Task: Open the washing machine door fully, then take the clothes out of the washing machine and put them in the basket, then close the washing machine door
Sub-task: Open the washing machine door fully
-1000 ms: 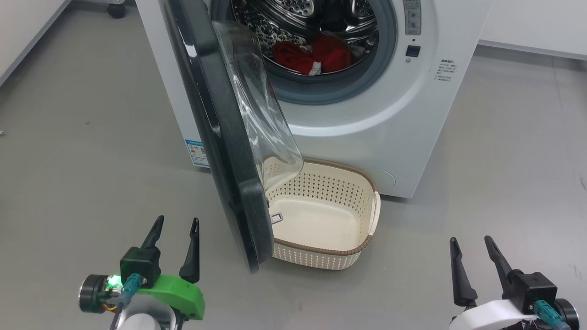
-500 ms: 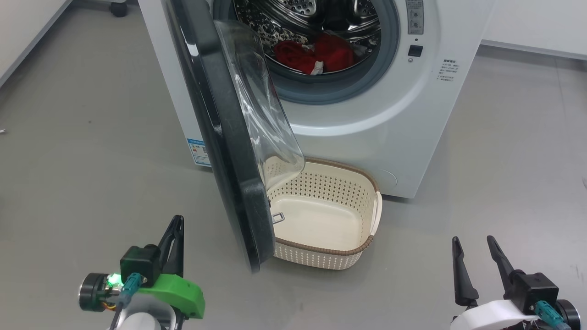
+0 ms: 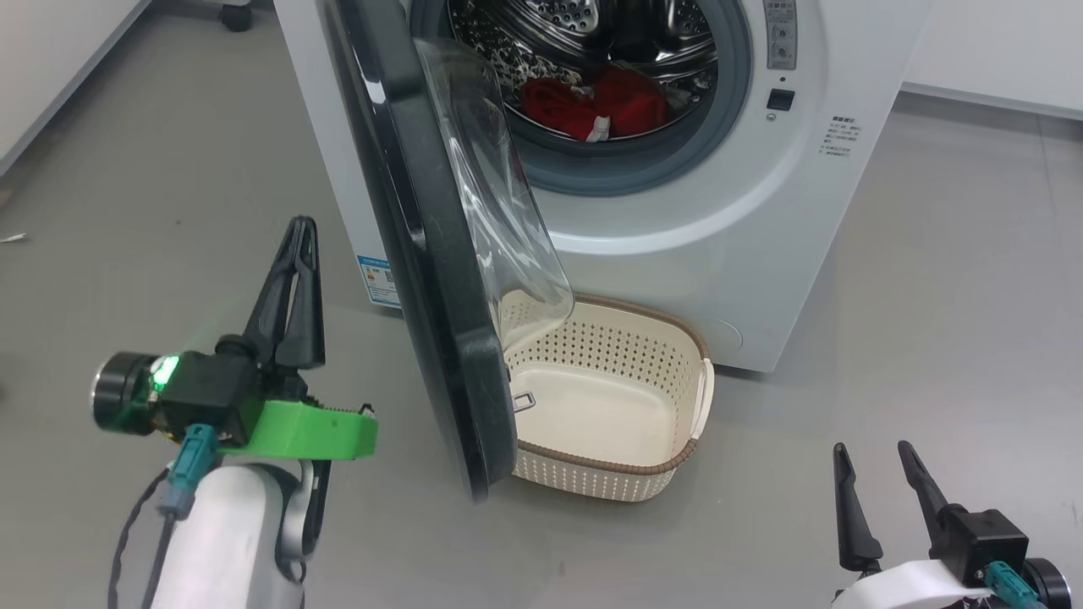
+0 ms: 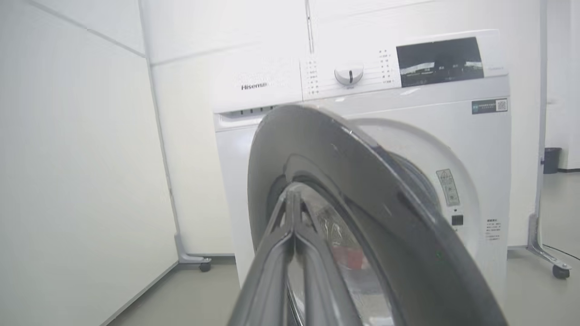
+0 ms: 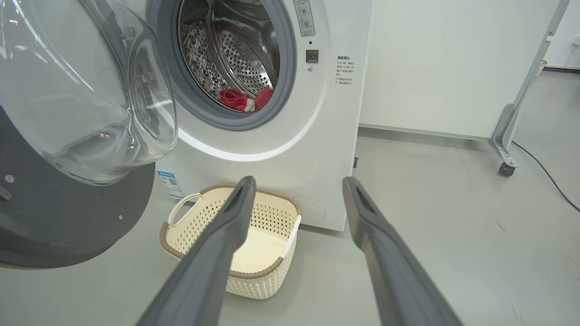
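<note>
The washing machine door (image 3: 436, 296) stands about half open, edge-on to the head view. Its hinge side is at the washing machine (image 3: 719, 237) front and its free edge is out over the floor (image 3: 127, 211) towards the robot. Its glass bowl (image 3: 499, 211) bulges over the far left corner of the basket (image 3: 609, 469), which sits on the floor against the foot of the machine. The red clothes (image 3: 592, 106) lie low in the drum (image 3: 592, 17).

The door looks rigid and fairly heavy, and it will swing only about its hinge. The glossy black face is probably slippery, and the bowl looks like the fragile part, so I would keep off it. The thick black rim at the free edge, farthest from the hinge, should give the best leverage.

The left gripper (image 3: 300, 228) has its fingers pressed together on nothing. It is raised just beside the door's outer face and looks clear of it. The right gripper (image 3: 871, 448) is low near the floor's front right, fingers spread wide and empty.
</note>
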{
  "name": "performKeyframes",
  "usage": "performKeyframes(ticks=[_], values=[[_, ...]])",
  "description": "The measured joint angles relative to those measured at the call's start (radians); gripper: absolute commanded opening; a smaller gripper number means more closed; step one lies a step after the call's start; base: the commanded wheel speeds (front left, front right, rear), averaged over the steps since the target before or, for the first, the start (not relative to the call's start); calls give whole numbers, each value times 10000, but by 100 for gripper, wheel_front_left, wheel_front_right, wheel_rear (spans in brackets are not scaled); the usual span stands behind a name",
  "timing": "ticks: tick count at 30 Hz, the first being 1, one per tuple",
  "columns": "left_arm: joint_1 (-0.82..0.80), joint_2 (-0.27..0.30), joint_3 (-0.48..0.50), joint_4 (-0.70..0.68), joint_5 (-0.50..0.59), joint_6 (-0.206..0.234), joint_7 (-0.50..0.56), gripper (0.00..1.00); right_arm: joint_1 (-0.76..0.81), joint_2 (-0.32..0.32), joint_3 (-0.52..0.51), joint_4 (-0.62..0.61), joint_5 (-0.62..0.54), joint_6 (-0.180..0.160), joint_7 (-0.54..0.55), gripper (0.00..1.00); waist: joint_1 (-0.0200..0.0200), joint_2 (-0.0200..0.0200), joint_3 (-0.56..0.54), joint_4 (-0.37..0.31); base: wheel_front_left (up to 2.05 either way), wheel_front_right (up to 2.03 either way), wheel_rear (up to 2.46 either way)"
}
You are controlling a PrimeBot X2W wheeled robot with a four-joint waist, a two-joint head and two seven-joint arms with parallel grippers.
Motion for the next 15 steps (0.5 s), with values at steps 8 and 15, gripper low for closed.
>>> performKeyframes(ticks=[8,15], values=[[-436,-19,-731,-1774,10,-180,-33,0,-1,121,92,96,-84,207,2,100,0,0,-141,-73,0,0,0],[-369,-25,-2299,-2150,-196,-665,-33,0,8,182,40,111,-109,230,2,100,1,0,-204,-190,0,0,0]])
